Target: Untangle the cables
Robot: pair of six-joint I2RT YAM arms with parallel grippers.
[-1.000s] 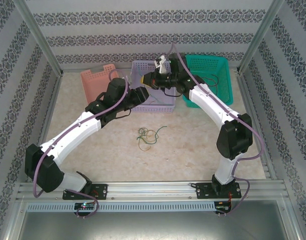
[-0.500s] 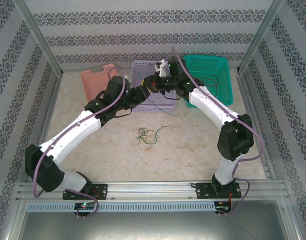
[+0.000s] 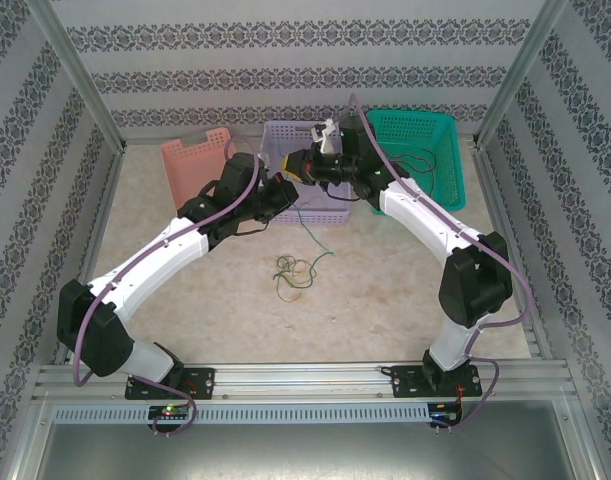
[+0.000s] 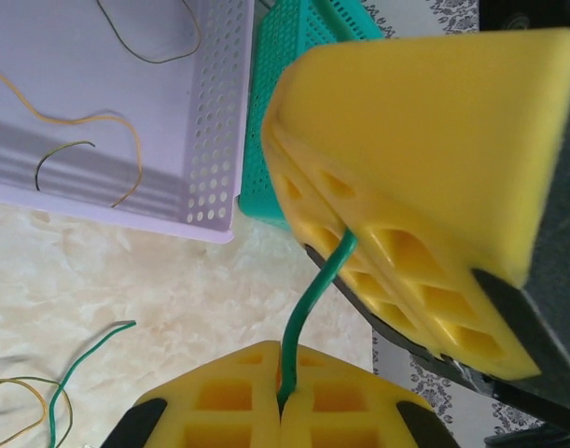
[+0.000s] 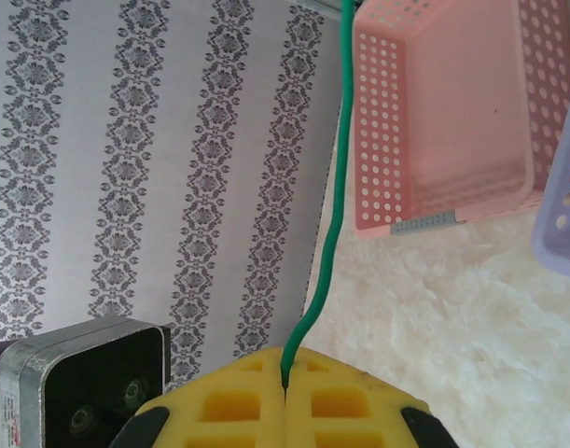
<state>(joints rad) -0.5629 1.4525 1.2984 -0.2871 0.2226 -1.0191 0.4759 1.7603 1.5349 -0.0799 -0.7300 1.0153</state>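
A green cable [image 4: 312, 303] is stretched between my two grippers. My left gripper [image 4: 285, 411] is shut on one part of it, its yellow pads pressed together around it. My right gripper [image 5: 285, 387] is shut on the same green cable [image 5: 329, 224], which runs up toward the pink basket. In the top view both grippers, left [image 3: 287, 190] and right [image 3: 303, 163], meet over the lilac basket's front, and the green cable's free end [image 3: 311, 232] hangs to the table. A tangle of the other cables [image 3: 293, 272] lies on the table below.
Three baskets stand along the back: pink [image 3: 190, 160], lilac [image 3: 330, 205] and teal [image 3: 435, 140]. The lilac basket [image 4: 210, 112] holds yellowish and dark loose cables [image 4: 79, 121]. Patterned walls and metal posts close in the table.
My left gripper has closed on the green cable held by the right gripper. My left gripper shifted slightly to the right while the right one stayed almost in place, and the cable's free end now dangles to the table.
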